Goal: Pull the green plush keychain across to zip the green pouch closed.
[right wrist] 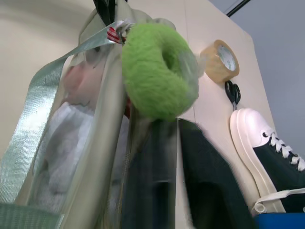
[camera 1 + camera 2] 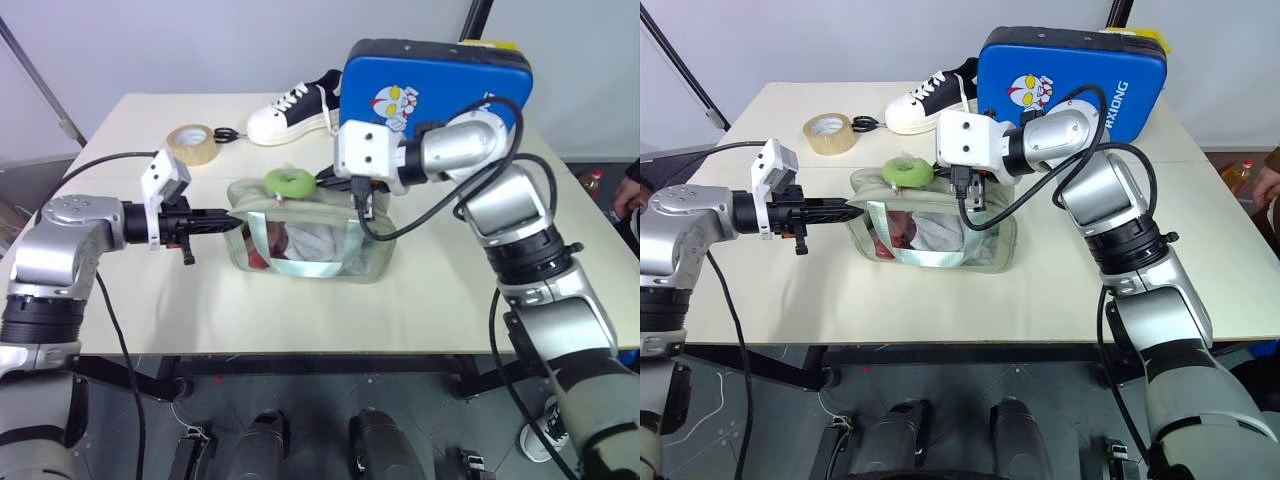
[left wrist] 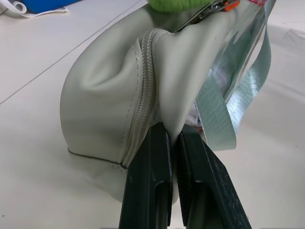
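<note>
1. On the left, the robot's left gripper [image 2: 222, 216] has its two black fingers pressed together on a fold at the end of the soft, pale green pouch with the see-through window [image 2: 310, 245]. This pinch should hold firm so the pouch cannot slide when the zip is pulled.
2. The pouch sits in the middle of the pale wooden table [image 2: 130, 310], between the two arms.
3. The fuzzy, bright green plush keychain [image 2: 288, 181] lies on top of the pouch, nearer the left end. I think it sits close to where the zip starts, so the pull looks hardly begun.
4. On the right, the right gripper [image 1: 176, 176] is just beside the keychain. Its fingers are blurred, so I cannot tell if they are spread or pinching. If zip is left to close, it should take the keychain and pull along the zip line, level and slow.
5. Hard to see: the zip pull and its little chain, and how much zip is not shut yet. The pouch top is partly hidden behind the right arm.
</note>
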